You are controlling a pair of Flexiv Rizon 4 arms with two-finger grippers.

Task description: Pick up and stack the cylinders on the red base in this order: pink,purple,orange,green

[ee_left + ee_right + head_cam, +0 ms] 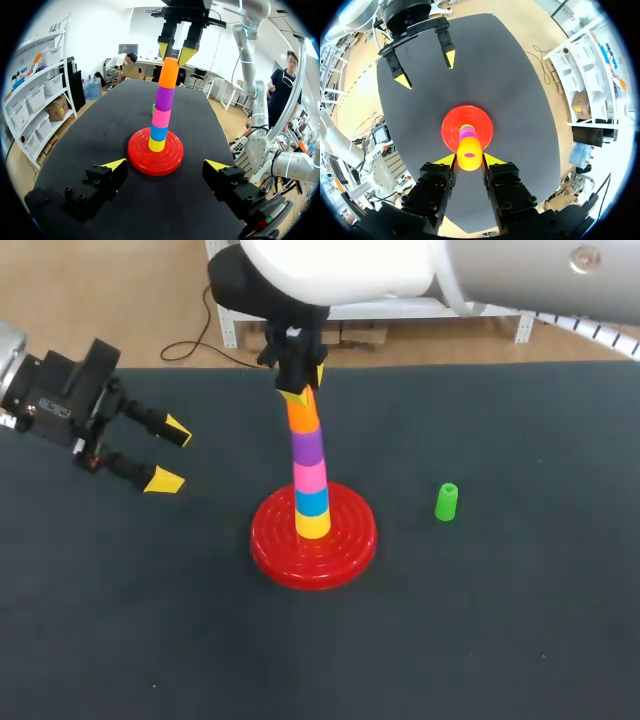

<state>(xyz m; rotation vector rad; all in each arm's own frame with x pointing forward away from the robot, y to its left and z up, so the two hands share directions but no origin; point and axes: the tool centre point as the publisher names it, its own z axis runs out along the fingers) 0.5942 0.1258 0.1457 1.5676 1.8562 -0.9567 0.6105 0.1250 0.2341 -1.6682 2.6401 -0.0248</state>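
Fingers of the left gripper (pixel 170 455) stand wide apart, holding nothing, above the dark matte table (pixel 500 640) at far left. Centre: a glossy red base (pixel 275 550), a round disc with concentric ridges, carries a leaning column (pixel 311 490) of smooth plastic cylinders, yellow lowest, then blue, pink and purple. The right gripper (pixel 304 390) is clamped on the orange cylinder (pixel 304 418) at the column's top. Right: the green cylinder (pixel 446 502), small and slightly tapered, stands upright on the table, well apart from the base. Risk: sideways drag as the fingers open could topple the tilted, slick column; a glancing grasp could knock the green cylinder over.
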